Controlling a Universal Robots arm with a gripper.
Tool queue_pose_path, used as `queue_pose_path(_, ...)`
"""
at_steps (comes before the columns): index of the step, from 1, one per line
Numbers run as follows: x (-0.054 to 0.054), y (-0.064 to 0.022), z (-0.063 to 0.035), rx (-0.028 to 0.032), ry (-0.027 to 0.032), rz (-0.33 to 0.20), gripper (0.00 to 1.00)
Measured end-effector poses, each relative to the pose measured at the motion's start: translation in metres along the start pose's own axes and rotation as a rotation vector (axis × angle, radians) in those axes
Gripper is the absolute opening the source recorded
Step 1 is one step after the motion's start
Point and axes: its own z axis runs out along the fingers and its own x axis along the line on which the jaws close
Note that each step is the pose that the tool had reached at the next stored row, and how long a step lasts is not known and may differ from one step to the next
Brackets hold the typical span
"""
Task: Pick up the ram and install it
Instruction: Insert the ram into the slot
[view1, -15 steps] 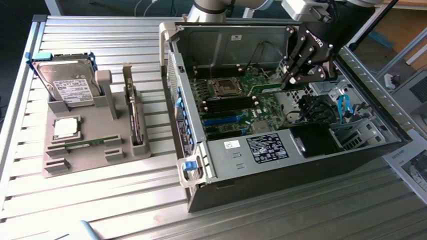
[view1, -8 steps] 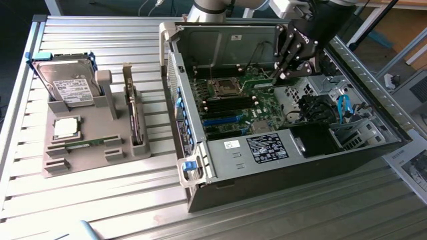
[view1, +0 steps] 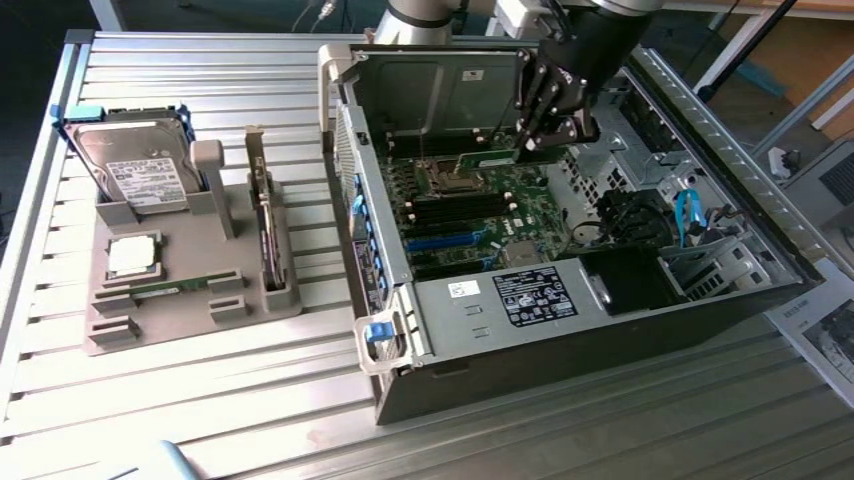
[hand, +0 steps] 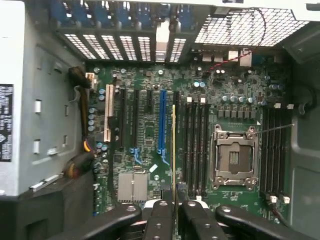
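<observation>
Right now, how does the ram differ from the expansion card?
Place: the ram is gripped by the tool inside the case, above the motherboard; the card stands in the grey holder outside the case.
Colour: the ram is green; the card is dark.
Shared: both are thin boards, and both are on edge.
</observation>
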Motion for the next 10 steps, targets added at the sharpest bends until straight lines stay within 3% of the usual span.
queue_pose_path(3,-0.01,0.0009,0.0115,0.0001,-0.0001,0.0,0.13)
queue_pose_path(10,-0.013,0.0026,0.0332,0.0,0.0,0.0,0.13)
